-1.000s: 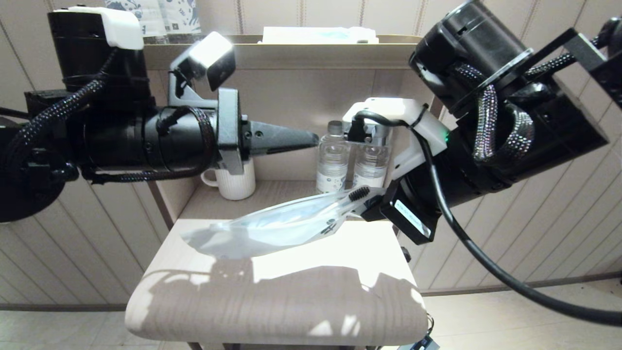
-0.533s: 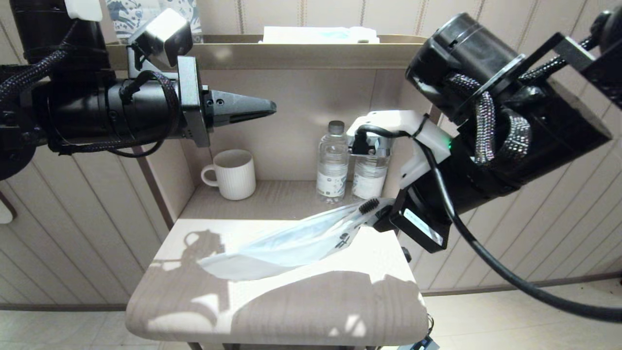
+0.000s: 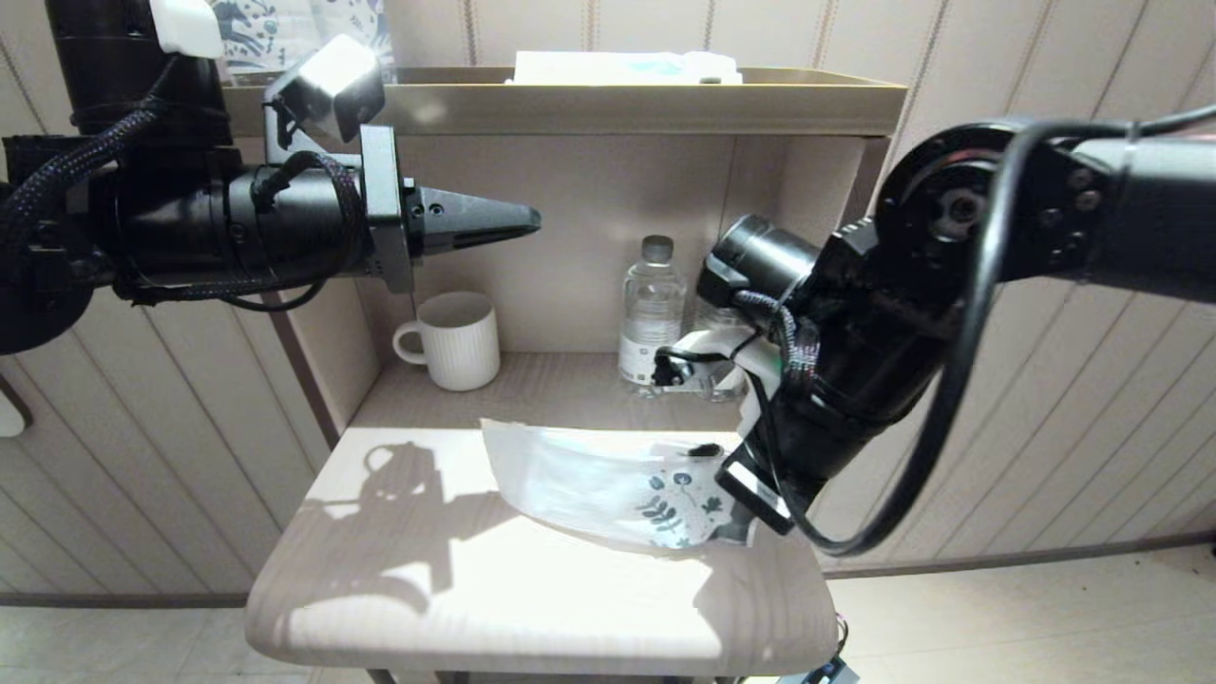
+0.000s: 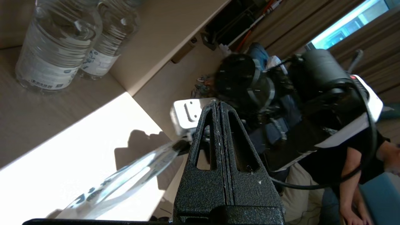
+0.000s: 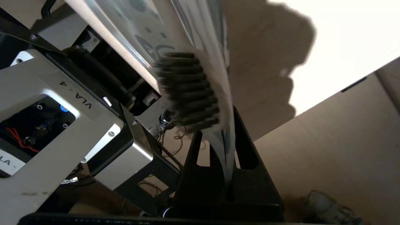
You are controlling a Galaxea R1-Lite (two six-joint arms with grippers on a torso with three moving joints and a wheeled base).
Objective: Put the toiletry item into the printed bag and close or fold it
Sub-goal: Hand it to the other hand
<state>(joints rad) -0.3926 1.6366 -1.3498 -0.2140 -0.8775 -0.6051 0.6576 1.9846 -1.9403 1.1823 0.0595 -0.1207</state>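
Right hand (image 3: 736, 518) low at the desk (image 3: 532, 608) edge, clamped on the printed end of the bag (image 3: 608, 480). Toothbrush (image 5: 190, 90) already inside; dark bristles just past the fingertips. Bag trails away from the hand across the desk, mouth not yet folded. Left hand (image 3: 522, 220) pinched shut, empty, well above.

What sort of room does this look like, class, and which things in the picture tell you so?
Probably a hotel guest room. A wooden niche holds a white ribbed mug and water bottles set out as for guests, and a toothbrush lies inside a printed bag held over the table.
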